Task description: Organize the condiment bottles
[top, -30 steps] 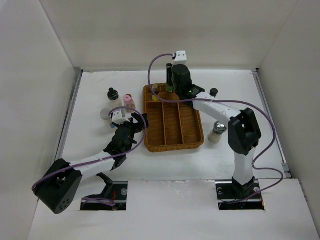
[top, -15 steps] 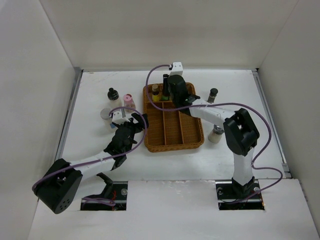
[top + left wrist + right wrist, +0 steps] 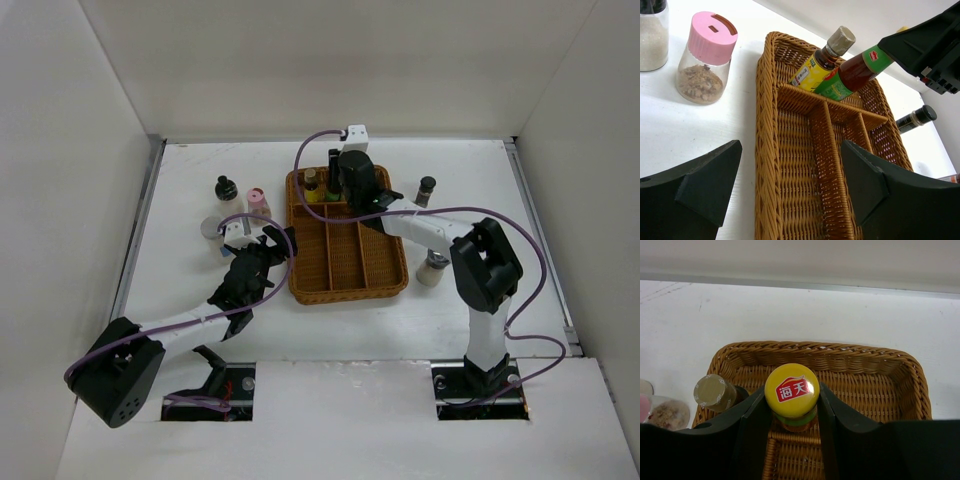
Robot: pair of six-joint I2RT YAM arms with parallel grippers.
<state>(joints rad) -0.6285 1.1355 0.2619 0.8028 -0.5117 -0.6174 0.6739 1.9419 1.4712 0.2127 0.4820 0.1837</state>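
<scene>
My right gripper [image 3: 792,407] is shut on a yellow-capped bottle [image 3: 792,388] with a green label. It holds the bottle upright in the far compartment of the wicker tray [image 3: 820,348]. The held bottle also shows in the left wrist view [image 3: 856,71]. A grey-capped yellow-label bottle [image 3: 710,391] stands in the same compartment, just left of it. In the top view, my right gripper [image 3: 334,186] is at the tray's far end. My left gripper [image 3: 272,245] is open and empty, by the tray's left rim [image 3: 292,262]. A pink-capped jar [image 3: 706,58] stands on the table left of the tray.
A black-capped bottle [image 3: 226,190] and a silver-capped jar [image 3: 211,231] stand left of the tray, near the pink-capped jar [image 3: 258,200]. A black-capped bottle [image 3: 427,188] and a pale jar [image 3: 433,268] stand right of the tray. White walls enclose the table.
My right gripper has moved down at the tray's far end with the yellow-capped bottle, next to the grey-capped bottle. The left arm has not moved.
</scene>
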